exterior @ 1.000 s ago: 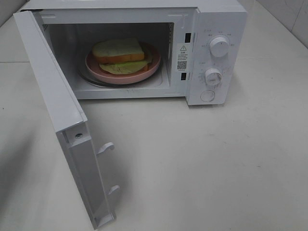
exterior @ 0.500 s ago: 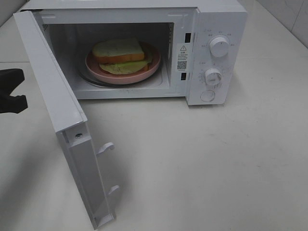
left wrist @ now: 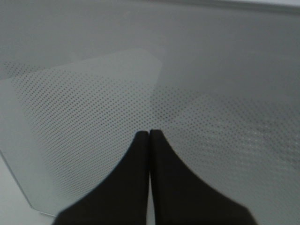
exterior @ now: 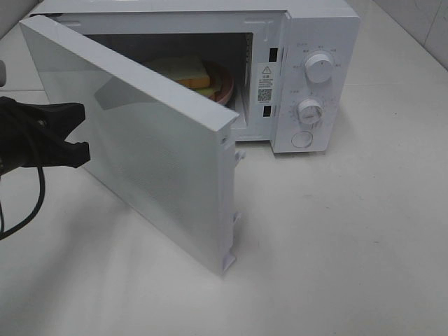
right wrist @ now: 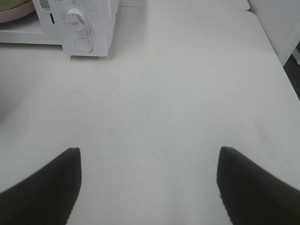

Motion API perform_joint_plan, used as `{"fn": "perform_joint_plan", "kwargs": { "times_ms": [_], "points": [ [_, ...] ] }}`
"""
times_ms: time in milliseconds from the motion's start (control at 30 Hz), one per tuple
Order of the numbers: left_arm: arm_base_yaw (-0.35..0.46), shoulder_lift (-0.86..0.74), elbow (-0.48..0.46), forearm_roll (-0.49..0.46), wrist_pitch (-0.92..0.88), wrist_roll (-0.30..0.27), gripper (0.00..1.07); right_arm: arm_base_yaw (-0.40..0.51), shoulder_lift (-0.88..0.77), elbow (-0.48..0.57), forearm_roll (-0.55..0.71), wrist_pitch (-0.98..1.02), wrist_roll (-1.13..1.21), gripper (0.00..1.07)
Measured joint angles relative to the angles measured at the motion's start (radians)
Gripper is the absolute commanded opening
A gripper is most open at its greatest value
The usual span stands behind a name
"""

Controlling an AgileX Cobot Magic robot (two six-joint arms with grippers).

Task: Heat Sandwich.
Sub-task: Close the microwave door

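The sandwich (exterior: 187, 71) lies on a pink plate (exterior: 226, 89) inside the white microwave (exterior: 315, 42); only its right part shows past the door. The microwave door (exterior: 147, 147) stands about half open. My left gripper (exterior: 82, 133) is shut with nothing in it, and its tips are against the door's outer face on the left. In the left wrist view the shut fingertips (left wrist: 149, 134) point at the door's dotted window (left wrist: 93, 108). My right gripper (right wrist: 150, 157) is open and empty above the bare table, away from the microwave (right wrist: 77, 23).
Two dials (exterior: 319, 67) and a round button (exterior: 302, 138) sit on the microwave's right panel. The white table (exterior: 336, 231) stretches in front and to the right. A tiled wall (exterior: 420, 21) rises at the back right.
The door has swung from wide open to about half open. My left gripper came in from the left edge and now rests against the door's outer face.
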Motion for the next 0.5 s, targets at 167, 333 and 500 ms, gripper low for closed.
{"fn": "perform_joint_plan", "kwargs": {
  "times_ms": [167,333,500],
  "points": [
    [-0.072,0.018,-0.022,-0.121,-0.001,0.054,0.0,0.0,0.0,0.0,0.0,0.0,0.0,0.76],
    [-0.133,0.041,-0.051,-0.213,-0.001,0.079,0.0,0.0,0.0,0.0,0.0,0.0,0.0,0.76],
    [-0.192,0.064,-0.09,-0.298,-0.001,0.118,0.0,0.0,0.0,0.0,0.0,0.0,0.0,0.76]
  ]
}}
